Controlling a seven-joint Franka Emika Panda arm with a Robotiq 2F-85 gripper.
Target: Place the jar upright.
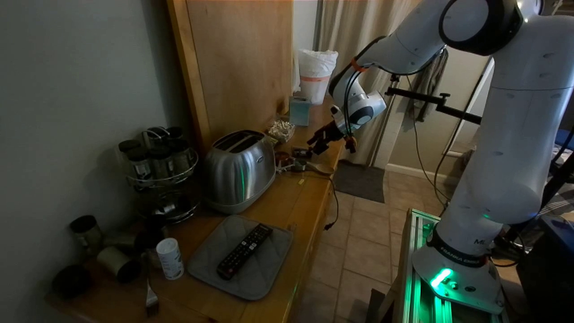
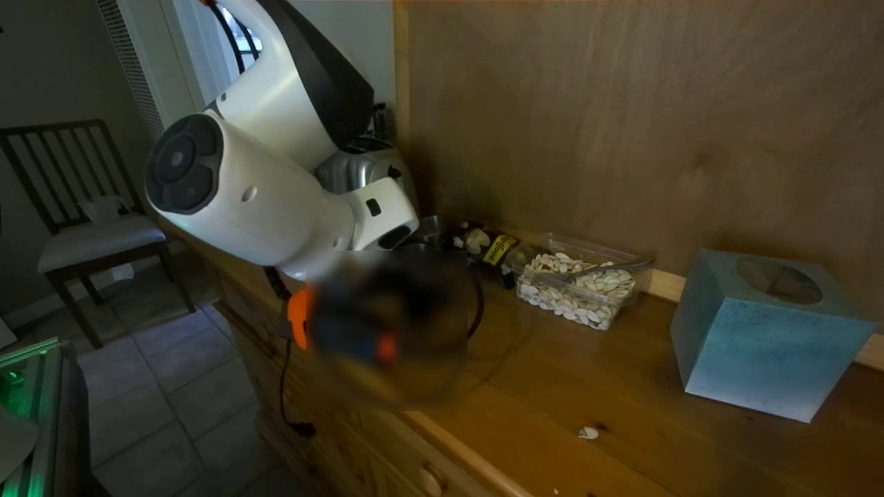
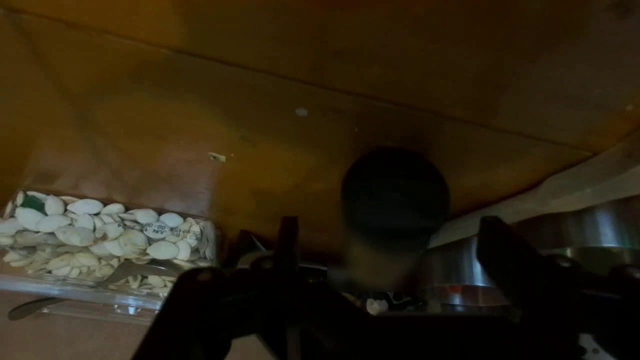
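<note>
Up close in wrist view: gripper (image 3: pixel 389 223), dark, filling the bottom edge. Jaws wide, gap visible either side of jar (image 3: pixel 392 215). Jar between the fingertips (image 3: pixel 289 241) in that view, black lid (image 3: pixel 397 182) toward the top, body blurred. Can't tell exact tilt, or whether touching wooden counter (image 3: pixel 250 90). Off to the left there, well apart from jar: clear tub (image 3: pixel 90 296) of white seeds (image 3: pixel 82 232), metal utensil (image 3: pixel 140 268) partly inside. In an exterior view, gripper blurred over, can't read jaws there. Also seeing dark container (image 2: pixel 490 248) with yellow label just beside tub, blue tissue box (image 2: pixel 766 352) near tub. Steel toaster (image 1: pixel 240 172) in both exterior views. Farther along counter in an exterior view: black remote (image 1: pixel 244 252) resting on grey mat (image 1: pixel 267 287), white canister (image 1: pixel 170 259) just beside mat, fork (image 1: pixel 151 298) near canister, wire rack (image 1: pixel 163 182) with spice jars (image 1: pixel 159 159) next to toaster.
</note>
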